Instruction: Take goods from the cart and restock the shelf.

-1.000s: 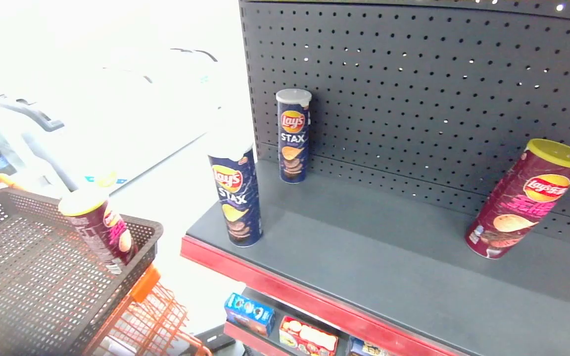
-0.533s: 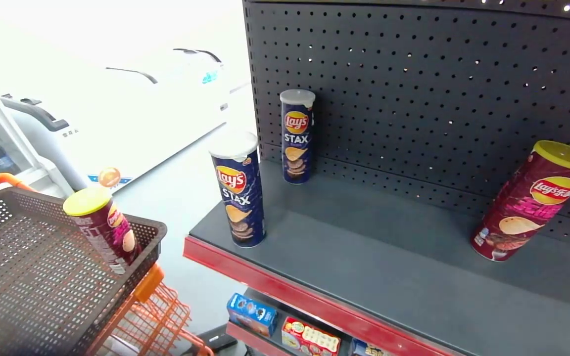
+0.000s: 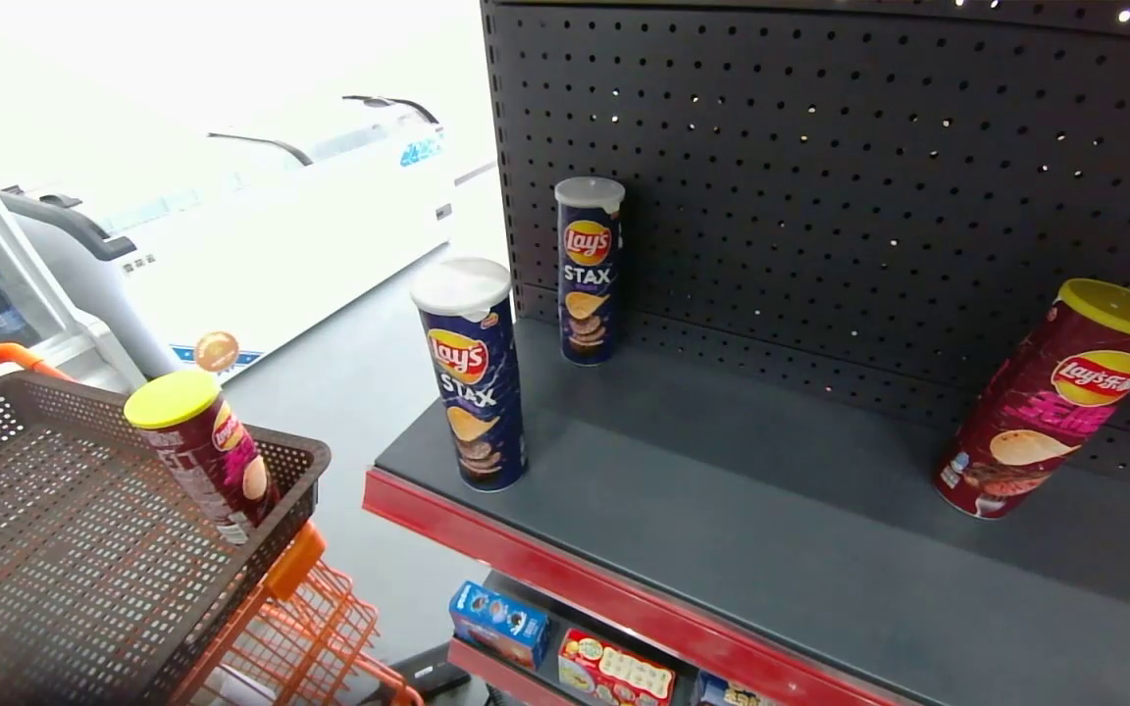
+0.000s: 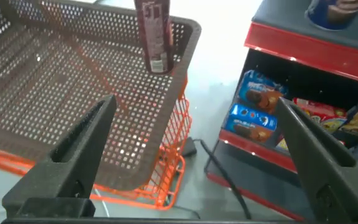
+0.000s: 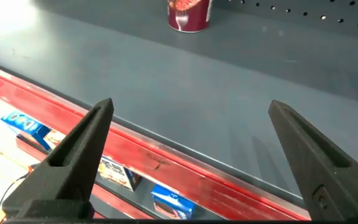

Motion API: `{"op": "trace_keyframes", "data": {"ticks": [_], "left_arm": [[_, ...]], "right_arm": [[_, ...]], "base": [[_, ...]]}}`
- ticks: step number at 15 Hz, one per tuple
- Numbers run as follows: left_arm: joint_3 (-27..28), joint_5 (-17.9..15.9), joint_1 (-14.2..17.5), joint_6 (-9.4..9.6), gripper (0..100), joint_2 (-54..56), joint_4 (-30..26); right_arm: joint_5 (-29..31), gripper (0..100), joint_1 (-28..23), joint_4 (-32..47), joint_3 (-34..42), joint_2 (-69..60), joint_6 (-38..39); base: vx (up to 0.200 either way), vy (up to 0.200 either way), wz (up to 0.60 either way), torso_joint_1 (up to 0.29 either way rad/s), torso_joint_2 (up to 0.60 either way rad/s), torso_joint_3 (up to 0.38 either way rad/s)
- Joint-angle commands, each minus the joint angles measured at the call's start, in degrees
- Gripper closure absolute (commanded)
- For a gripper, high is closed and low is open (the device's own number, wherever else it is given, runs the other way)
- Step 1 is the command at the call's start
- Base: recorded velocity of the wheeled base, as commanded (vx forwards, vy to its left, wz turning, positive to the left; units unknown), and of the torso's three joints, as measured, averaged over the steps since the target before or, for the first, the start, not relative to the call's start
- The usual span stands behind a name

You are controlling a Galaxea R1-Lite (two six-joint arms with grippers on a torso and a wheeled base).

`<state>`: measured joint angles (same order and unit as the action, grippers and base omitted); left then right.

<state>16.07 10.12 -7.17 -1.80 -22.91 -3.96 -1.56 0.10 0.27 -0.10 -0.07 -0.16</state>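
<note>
Left gripper (image 4: 194,106) and right gripper (image 5: 191,107) both gape wide, empty. At lower left, the can (image 3: 200,453) stands in the basket's (image 3: 251,559) corner; I reckon a glancing grab could tip it over the rim.

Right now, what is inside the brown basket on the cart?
One maroon can with a yellow lid stands in the basket corner nearest the shelf. The basket's near part runs past the picture edge, so anything there is unseen.

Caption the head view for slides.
Two blue cans and a red can on the shelf; a fourth can in the basket.
</note>
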Motion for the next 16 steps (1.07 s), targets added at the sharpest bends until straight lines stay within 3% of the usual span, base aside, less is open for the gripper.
{"op": "trace_keyframes", "data": {"ticks": [1, 3, 5, 7, 9, 12, 13, 14, 16], "left_arm": [[3.9, 0.9, 4.3, -4.00, 0, -14.4, 0.3], [6.6, 0.9, 5.0, -5.31, 0, -20.5, 1.7], [9.2, 0.3, 8.5, -6.90, 0, -28.2, 4.8], [12.3, -1.9, 10.5, -6.72, 0, -33.9, 5.0], [13.8, -2.0, 13.3, -6.55, 0, -39.7, 5.5], [15.4, -2.1, 14.2, -6.37, 0, -43.9, 5.8], [16.2, -2.1, 14.3, -6.28, 0, -51.0, 12.8], [16.3, -2.1, 14.3, -6.28, 0, -52.4, 14.9], [17.2, -2.3, 14.6, -5.23, 0, -60.5, 25.4]], "right_arm": [[0.0, 0, 0.0, 0.0, 0.0, 0.1, 0.0], [0.0, 0, 0.0, 0.0, 0.0, 0.1, 0.0], [0.0, 0, 0.0, 0.0, 0.0, 0.1, 0.0], [0.0, 0, 0.0, 0.0, 0.0, 0.1, 0.0], [0.0, 0, 0.0, 0.0, 0.0, 0.1, 0.0], [0.0, 0, 0.0, 0.0, 0.0, 0.1, 0.0], [0.0, 0, 0.0, 0.0, 0.0, 0.1, 0.0], [0.0, 0, 0.0, 0.0, 0.0, 0.1, 0.0], [0.0, 0, 0.0, 0.0, 0.0, 0.1, 0.0]], "base": [[0.000, 0.000, 0.00, 0.000, 0.00, 0.000], [0.000, 0.000, 0.00, 0.000, 0.00, 0.000], [0.000, 0.000, 0.00, 0.000, 0.00, 0.000], [0.000, 0.000, 0.00, 0.000, 0.00, 0.000], [0.000, 0.000, 0.00, 0.000, 0.00, 0.000], [0.000, 0.000, 0.00, 0.000, 0.00, 0.000], [0.000, 0.000, 0.00, 0.000, 0.00, 0.000], [0.000, 0.000, 0.00, 0.000, 0.00, 0.000], [0.000, 0.000, 0.00, 0.000, 0.00, 0.000]]}}
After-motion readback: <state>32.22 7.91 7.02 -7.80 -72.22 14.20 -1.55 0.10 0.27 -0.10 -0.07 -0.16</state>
